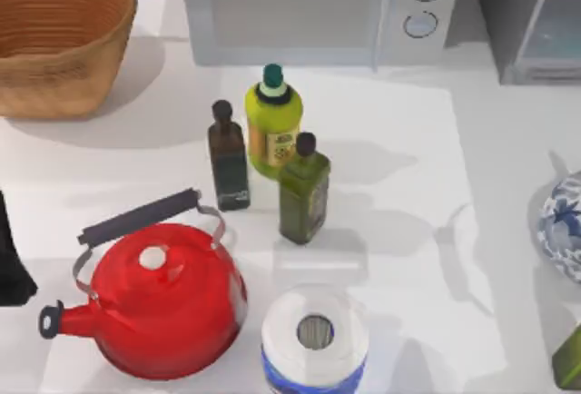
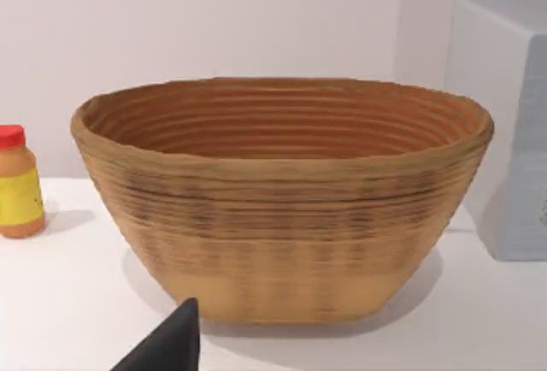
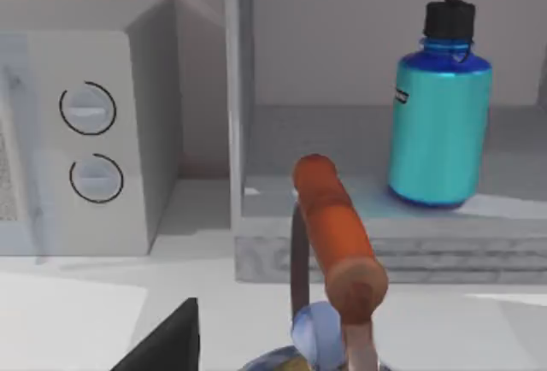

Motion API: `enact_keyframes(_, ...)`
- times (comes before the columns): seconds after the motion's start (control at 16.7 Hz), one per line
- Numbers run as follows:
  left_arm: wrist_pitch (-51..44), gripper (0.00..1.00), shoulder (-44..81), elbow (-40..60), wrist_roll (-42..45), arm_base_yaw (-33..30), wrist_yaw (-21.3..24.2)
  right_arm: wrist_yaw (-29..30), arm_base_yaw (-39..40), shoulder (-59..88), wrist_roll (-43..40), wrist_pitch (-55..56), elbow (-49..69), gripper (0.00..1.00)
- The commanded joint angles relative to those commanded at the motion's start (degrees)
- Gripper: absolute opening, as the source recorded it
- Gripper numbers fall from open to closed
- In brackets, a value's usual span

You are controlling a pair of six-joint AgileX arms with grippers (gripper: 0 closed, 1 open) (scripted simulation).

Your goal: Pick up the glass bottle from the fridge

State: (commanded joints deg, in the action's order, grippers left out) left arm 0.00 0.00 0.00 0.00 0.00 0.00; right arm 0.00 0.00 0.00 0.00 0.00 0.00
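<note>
White tabletop [image 1: 508, 231] spreads under everything, with a pale wall behind it. At the back right stands the grey metal fridge [image 1: 526, 22], and its inside is open to the right wrist camera. On the fridge shelf stands the small teal glass bottle with a black round cap [image 3: 439, 110]; it is upright and alone, with nothing touching it. Just left of the fridge sits the light grey microwave with two round knobs [image 1: 318, 8]. At the back left is the big brown woven basket [image 1: 54, 35], and the left wrist camera sees a little orange jar with a red lid [image 2: 17, 183] beside it. In the middle of the table three bottles stand close together: a yellow-green one with a green cap [image 1: 272, 122], a dark brown one [image 1: 227, 158] and a dark olive-green square one [image 1: 304, 190]. Nearer the front sit the shiny red kettle with a dark handle [image 1: 163, 299] and a white paper roll [image 1: 315, 335]. At the right edge is a blue and white teapot [image 1: 563, 226]; its orange-brown handle [image 3: 338, 234] shows close up before the fridge. The left arm [image 1: 11, 262] waits at the left edge. I cannot tell whether either claw is spread or pressed together.
</note>
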Motion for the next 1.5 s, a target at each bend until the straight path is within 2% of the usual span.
enact_keyframes(0.24,0.00,1.00,0.00,0.00,0.00,0.00,0.00,-0.40,-1.31,1.13,-0.40,1.84,0.42,1.00)
enact_keyframes(0.48,0.00,1.00,0.00,0.00,0.00,0.00,0.00,-3.01,-7.42,10.29,-2.10,12.66,1.83,1.00)
enact_keyframes(0.72,0.00,1.00,0.00,0.00,0.00,0.00,0.00,-6.77,-17.04,28.80,-3.69,32.49,2.30,1.00)
enact_keyframes(1.02,0.00,1.00,0.00,0.00,0.00,0.00,0.00,-13.70,-27.40,61.57,-3.72,62.09,1.44,1.00)
enact_keyframes(1.26,0.00,1.00,0.00,0.00,0.00,0.00,0.00,-20.83,-30.76,84.98,-2.07,81.13,3.58,1.00)
enact_keyframes(1.5,0.00,1.00,0.00,0.00,0.00,0.00,0.00,-26.88,-31.21,98.70,0.04,90.81,8.22,1.00)
